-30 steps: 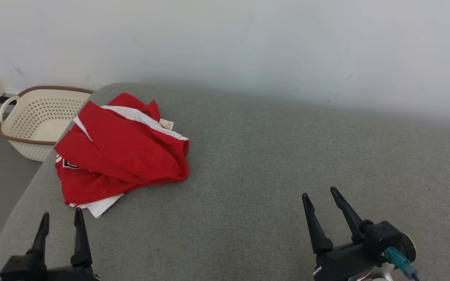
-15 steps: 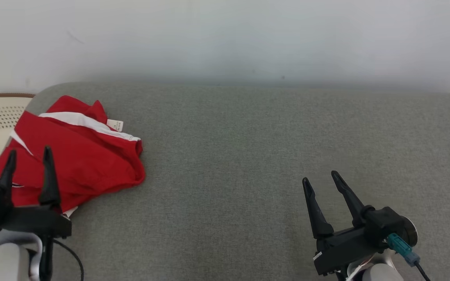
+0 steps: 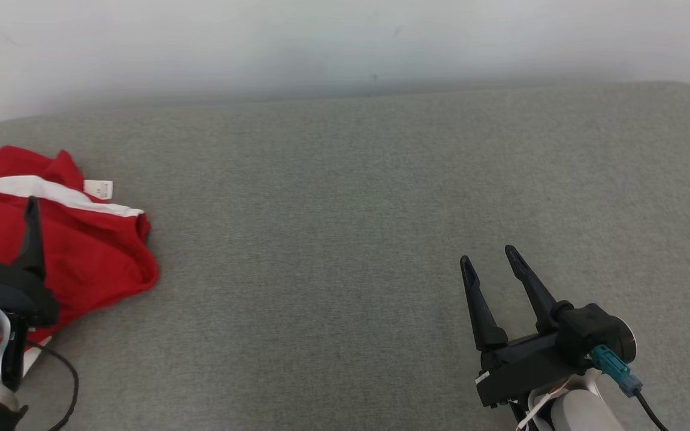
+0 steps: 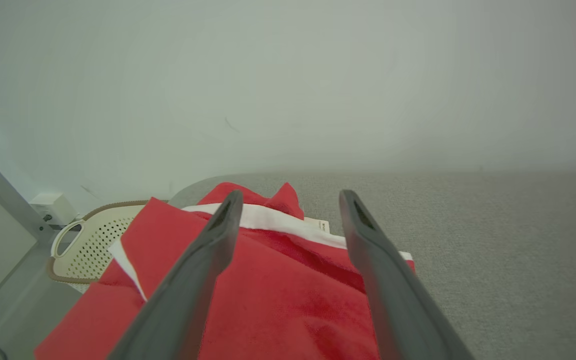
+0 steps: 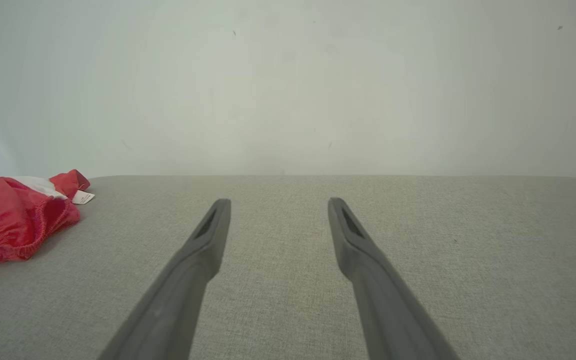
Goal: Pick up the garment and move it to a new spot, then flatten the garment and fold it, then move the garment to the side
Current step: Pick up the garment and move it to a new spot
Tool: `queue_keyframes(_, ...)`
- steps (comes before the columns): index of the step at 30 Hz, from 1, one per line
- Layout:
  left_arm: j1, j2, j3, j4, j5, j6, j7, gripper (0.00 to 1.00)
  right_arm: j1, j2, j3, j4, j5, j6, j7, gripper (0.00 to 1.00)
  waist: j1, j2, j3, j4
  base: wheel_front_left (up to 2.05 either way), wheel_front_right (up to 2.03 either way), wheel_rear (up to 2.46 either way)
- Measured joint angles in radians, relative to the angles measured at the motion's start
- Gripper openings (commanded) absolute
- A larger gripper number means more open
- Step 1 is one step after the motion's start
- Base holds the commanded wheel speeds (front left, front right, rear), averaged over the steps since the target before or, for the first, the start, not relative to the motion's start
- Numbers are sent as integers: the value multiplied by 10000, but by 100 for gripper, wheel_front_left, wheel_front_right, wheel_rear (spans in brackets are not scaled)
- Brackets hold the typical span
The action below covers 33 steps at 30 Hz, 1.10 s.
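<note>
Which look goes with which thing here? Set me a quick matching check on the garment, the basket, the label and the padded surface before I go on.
Things:
1. garment
2. basket
3. label
4. padded surface

Looks:
A. plain grey, wide and flat
B. red with a white band, crumpled
C. cream with rows of holes and a brown rim
D. small and white, at the garment's far edge

Pairs: 1-B, 2-C, 3-D, 4-A
</note>
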Motion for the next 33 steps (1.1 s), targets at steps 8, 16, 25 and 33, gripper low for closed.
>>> queue_keyframes(8,-487,355,-104,1448,-19,-132,435,100,-155,54,-44,127,58,0,-46,100,-1,0,326,-505,0,0,0)
queue_keyframes(16,-921,681,-268,3329,-188,-337,1308,100,-226,105,-107,201,56,0,-86,100,-1,0,510,-834,0,0,0)
queue_keyframes(25,-1473,545,-462,4882,-518,-527,2571,100,-280,113,-92,244,58,0,-88,100,-2,0,570,-894,0,0,0)
queue_keyframes(33,-1720,571,-644,5425,-529,-568,2364,0,-298,96,-52,244,56,0,-90,100,-2,0,567,-947,0,0,0)
